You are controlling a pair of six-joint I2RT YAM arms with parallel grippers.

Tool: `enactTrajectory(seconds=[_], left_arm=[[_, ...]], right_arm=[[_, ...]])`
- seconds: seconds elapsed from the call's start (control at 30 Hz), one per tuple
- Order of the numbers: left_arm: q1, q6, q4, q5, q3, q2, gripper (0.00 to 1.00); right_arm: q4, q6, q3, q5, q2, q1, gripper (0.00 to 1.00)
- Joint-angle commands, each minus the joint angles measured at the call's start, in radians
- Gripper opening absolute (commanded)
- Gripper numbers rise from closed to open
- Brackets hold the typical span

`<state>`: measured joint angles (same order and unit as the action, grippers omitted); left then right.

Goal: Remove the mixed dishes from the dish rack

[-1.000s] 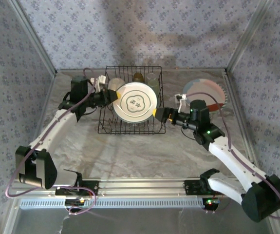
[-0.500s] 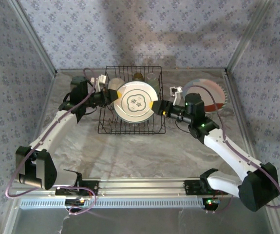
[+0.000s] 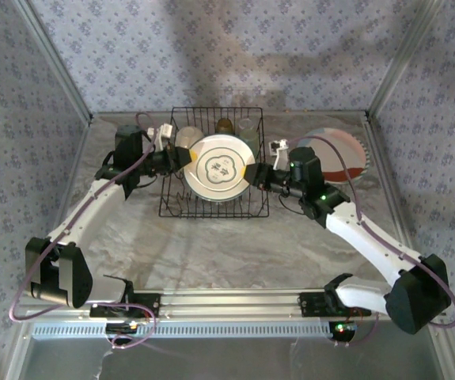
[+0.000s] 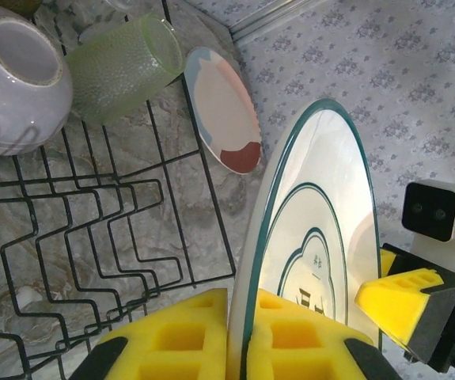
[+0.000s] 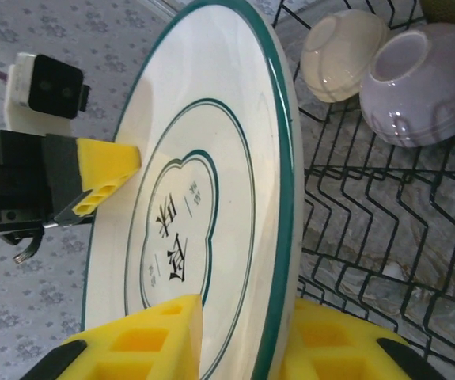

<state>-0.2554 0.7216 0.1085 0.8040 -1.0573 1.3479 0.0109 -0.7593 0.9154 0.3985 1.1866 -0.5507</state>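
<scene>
A large white plate with green rings (image 3: 221, 166) is held face up over the black wire dish rack (image 3: 172, 207). My left gripper (image 3: 186, 157) is shut on its left rim; in the left wrist view the yellow pads (image 4: 181, 340) squeeze the plate (image 4: 322, 222) from both sides. My right gripper (image 3: 252, 176) is closing on the opposite rim. In the right wrist view its pads (image 5: 144, 340) are on either side of the plate (image 5: 211, 158). A lilac bowl (image 5: 421, 95), a cream bowl (image 5: 342, 55) and a green ribbed cup (image 4: 124, 67) lie at the rack's back.
A colour-block plate (image 3: 334, 150) lies flat on the marble table to the right of the rack. An olive-brown cup (image 3: 225, 125) sits at the rack's far edge. Patterned walls enclose the table at the back and both sides.
My right arm has swung left to the plate's right rim and its jaws are closing on it. The left gripper and the plate have stayed put.
</scene>
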Motion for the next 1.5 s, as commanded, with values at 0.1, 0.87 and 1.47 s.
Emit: enactTrajectory(seconds=[0.1,0.87,1.47], left_arm=[[-0.013,-0.042,0.030,-0.028,-0.030,-0.021,0.00],[-0.041,-0.056,0.012,-0.090,0.010,-0.081,0.99],[-0.070,-0.206,0.206,-0.153,0.046,-0.359,0.99]], right_arm=[[0.070,0.037,0.069,-0.052,0.029,-0.031,0.18],[0.113,-0.011,0.065,-0.027,0.034,0.031,0.00],[0.027,-0.136,-0.032,0.053,0.001,0.519,0.00]])
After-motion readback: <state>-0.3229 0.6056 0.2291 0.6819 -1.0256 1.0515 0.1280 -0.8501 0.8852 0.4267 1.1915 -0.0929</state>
